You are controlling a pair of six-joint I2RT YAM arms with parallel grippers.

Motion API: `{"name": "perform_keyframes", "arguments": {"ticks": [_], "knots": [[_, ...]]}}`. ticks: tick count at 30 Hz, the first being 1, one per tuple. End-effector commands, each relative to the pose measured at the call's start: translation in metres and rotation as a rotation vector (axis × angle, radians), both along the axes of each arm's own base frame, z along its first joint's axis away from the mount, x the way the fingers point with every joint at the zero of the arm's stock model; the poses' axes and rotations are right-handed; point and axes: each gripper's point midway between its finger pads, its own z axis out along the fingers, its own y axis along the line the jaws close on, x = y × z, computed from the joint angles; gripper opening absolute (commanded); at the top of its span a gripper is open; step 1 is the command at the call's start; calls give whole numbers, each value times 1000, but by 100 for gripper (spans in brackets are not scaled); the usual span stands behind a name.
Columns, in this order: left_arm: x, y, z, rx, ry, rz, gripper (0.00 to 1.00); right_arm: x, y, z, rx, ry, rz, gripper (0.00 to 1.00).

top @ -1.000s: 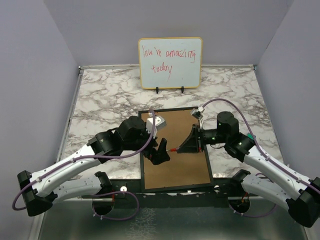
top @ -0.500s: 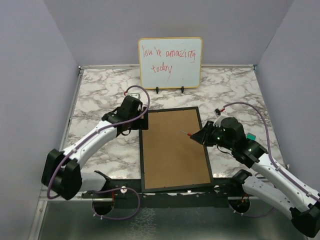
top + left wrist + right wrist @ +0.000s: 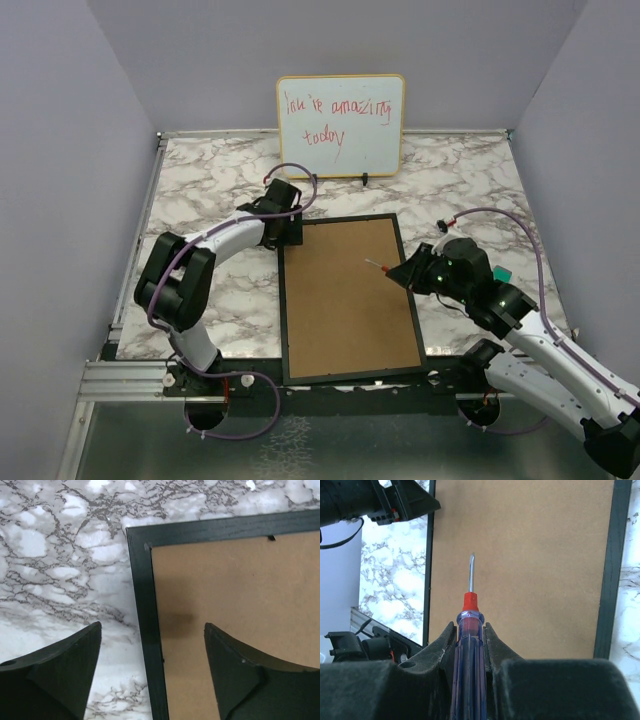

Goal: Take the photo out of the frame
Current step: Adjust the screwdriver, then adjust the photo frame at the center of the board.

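Left jaws gaped empty over a corner of the frame point(image 3: 144, 605) while right jaws clamped a screwdriver point(image 3: 470, 630), likely to pry the back panel point(image 3: 350, 290) loose next.

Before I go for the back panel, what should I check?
1. Frame face down, back panel up: ok.
2. Right tool shut on screwdriver: ok.
3. Screwdriver tip above the panel: ok; touching it: cannot tell.
4. Left tool open astride the frame's edge near its far corner: ok.
5. Panel tabs released: cannot tell.
6. Photo visible: not ok.
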Motion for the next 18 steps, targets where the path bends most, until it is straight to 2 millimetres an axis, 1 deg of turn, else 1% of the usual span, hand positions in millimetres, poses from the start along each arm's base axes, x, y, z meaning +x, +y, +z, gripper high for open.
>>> {"name": "perform_keyframes", "arguments": {"ticks": [1,4,6,7,8,9,12,17,18], "knots": [[24,4,-6,20,-30,39,77,-4,2,-7,-6,25,18,0],[29,7,-10,15,-21,54,68,-4,0,-9,-16,23,17,0],[31,12,-14,26,-14,71,64,-3,-1,-10,-23,23,10,0],[31,16,-18,26,-6,84,58,-4,-2,-11,-25,26,7,1],[30,20,-22,26,8,94,54,-4,-3,-11,-25,27,2,0],[28,24,-26,25,20,106,53,-4,-4,-11,-24,28,-2,0],[23,29,-34,23,29,117,51,-5,-6,-12,-21,39,-21,0],[9,35,-48,33,56,120,32,-6,-8,-9,9,33,-47,0],[5,36,-51,34,61,126,29,-5,-10,-9,7,30,-61,1]]}}
